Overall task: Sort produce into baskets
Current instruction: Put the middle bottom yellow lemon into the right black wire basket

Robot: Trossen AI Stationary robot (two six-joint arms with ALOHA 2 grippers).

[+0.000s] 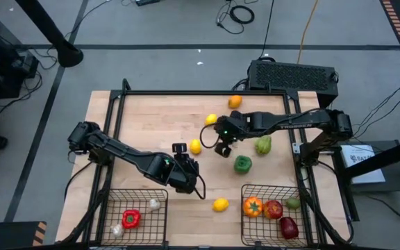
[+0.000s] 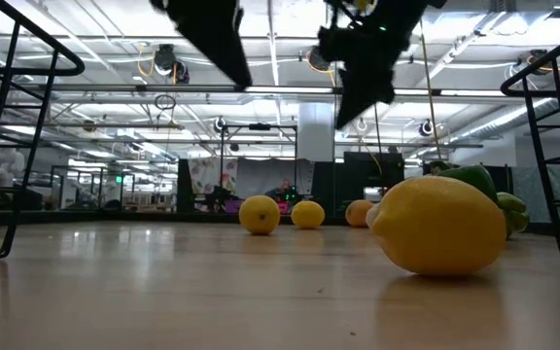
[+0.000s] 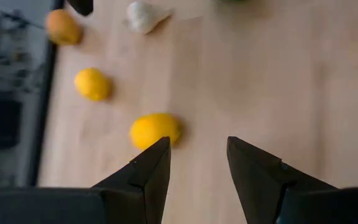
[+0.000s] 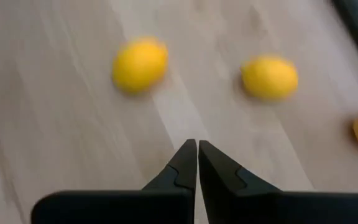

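jaws: left gripper [image 3: 194,165] parted, right gripper [image 4: 197,158] pressed together; both over wooden table [image 1: 158,114] (warehouse-like hall behind).

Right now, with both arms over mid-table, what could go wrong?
1. Both claws hang close together: the left claw, open, and the right claw, shut and empty, flank one lemon. Reaching for it together could make them collide.
2. The lemons are round and loose on the bare table; a shut claw coming down may knock one rolling.
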